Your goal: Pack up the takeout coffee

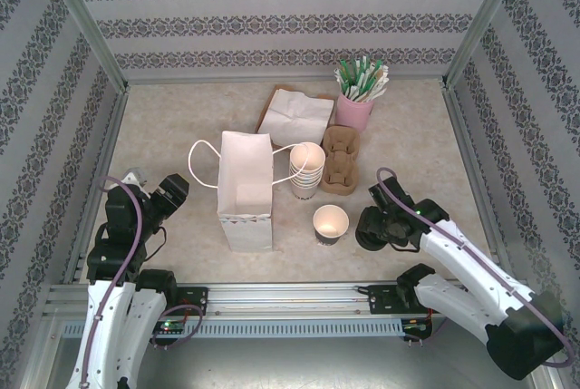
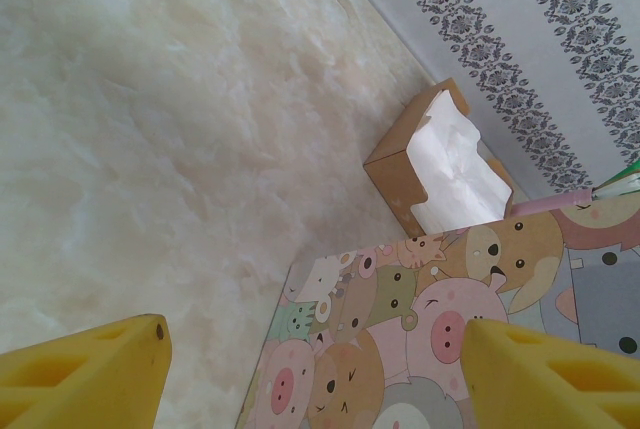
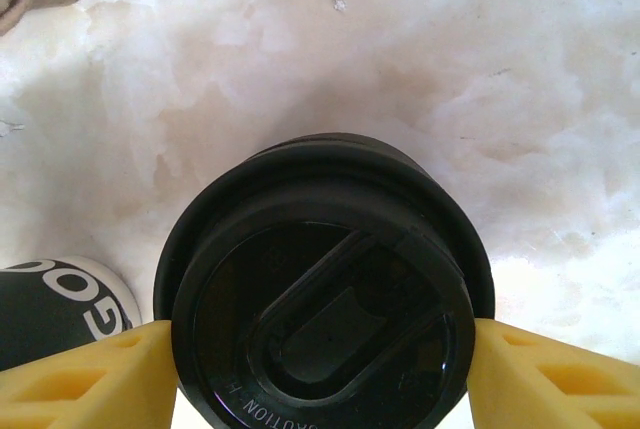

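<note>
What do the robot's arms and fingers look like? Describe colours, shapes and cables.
The left arm and right arm have white links with black joints and wrist housings. A purple cable runs along each. The left fingers and right fingers are bright yellow wedges with triangular recesses.

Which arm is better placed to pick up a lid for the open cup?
Right, likely. The right claw straddles the black lid stack, with the lidless cup just beside it. The left claw hangs open beyond the paper bag, far from both.
</note>
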`<state>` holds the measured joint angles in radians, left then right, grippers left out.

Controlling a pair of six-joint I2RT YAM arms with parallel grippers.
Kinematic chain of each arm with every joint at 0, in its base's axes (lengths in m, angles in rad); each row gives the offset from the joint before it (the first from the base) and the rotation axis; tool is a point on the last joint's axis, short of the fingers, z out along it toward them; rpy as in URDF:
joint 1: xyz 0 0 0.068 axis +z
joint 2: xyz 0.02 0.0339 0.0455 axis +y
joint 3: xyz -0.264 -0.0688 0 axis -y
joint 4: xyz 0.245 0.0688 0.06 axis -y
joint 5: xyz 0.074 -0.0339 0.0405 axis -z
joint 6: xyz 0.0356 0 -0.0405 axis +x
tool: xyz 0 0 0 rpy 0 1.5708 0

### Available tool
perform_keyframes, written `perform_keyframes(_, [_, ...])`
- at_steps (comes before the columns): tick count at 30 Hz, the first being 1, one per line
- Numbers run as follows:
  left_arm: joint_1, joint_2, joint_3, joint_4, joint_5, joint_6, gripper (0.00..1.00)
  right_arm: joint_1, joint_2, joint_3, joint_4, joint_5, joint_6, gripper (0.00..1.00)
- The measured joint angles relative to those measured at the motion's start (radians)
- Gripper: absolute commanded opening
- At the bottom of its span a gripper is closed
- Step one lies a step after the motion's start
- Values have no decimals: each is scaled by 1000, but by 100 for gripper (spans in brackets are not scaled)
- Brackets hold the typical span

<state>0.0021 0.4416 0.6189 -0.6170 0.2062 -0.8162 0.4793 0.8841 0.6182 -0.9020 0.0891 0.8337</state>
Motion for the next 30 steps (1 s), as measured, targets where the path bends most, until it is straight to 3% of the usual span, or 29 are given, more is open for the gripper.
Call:
perform_keyframes(15, [0,4,0,0,0,0,77,22,-17,225,-112,2,-120,68])
perform_keyframes(22, [0,15,0,0,0,3,77,201,60,390,-145,19,-201,67])
perform_keyframes(30, [0,16,0,0,0,7,77,349,232,461,-165,18,-239,66])
